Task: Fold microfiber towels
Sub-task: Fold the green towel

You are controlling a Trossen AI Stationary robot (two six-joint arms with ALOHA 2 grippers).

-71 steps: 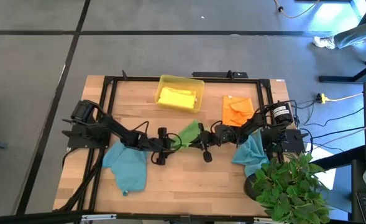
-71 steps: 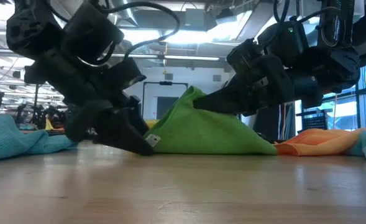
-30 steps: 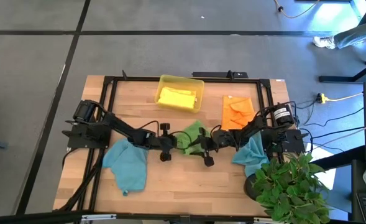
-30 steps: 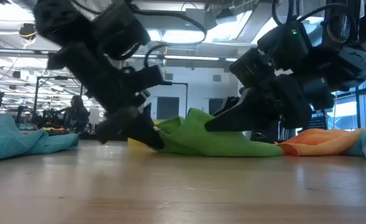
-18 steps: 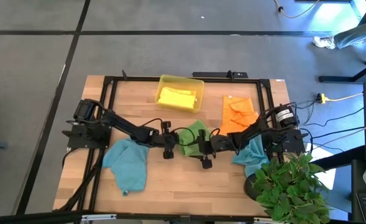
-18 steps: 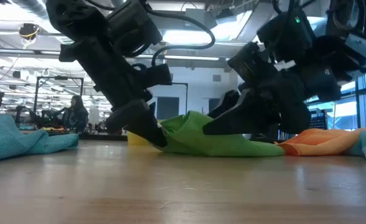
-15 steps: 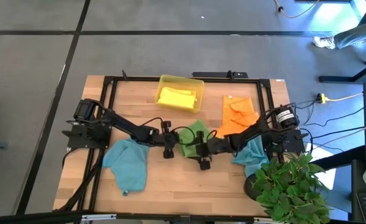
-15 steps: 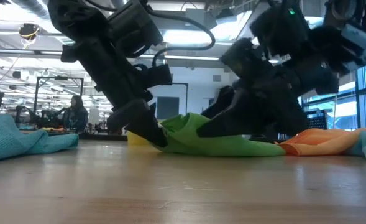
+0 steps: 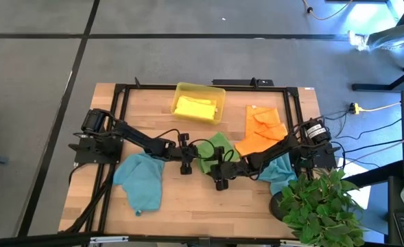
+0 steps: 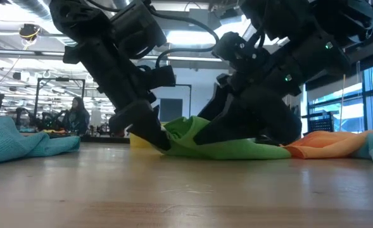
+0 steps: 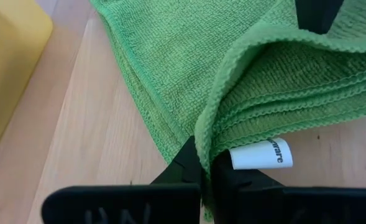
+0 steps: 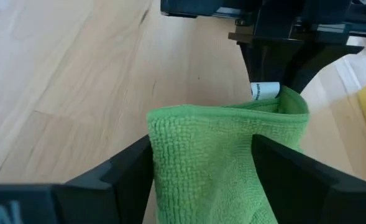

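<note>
1. Green towel [image 9: 214, 152] lies at the centre of the high view, between the two grippers, doubled over into several layers but not yet flat; folding it looks to be the step in hand.
2. The left gripper [image 11: 204, 177] is pinched tight on a folded corner of this towel, next to its white label [image 11: 261, 154].
3. The right gripper [image 12: 202, 163] stands with its fingers spread wide on either side of a bunched fold, straddling the cloth rather than clamping it.
4. One piece seems finished: a yellow towel [image 9: 195, 108] lies folded inside the yellow tray [image 9: 181, 89] at the upper centre of the table [image 9: 188, 199]. Nothing else shows in the tray.
5. Still loose, as far as I can judge: the orange towel [image 9: 263, 127] spread out right of centre, a teal towel [image 9: 140, 180] crumpled at lower left, and a second teal towel [image 9: 278, 173] heaped at lower right beside the potted plant [image 9: 318, 206].
6. So roughly one of five is done, one is under way, and three are untouched.
</note>
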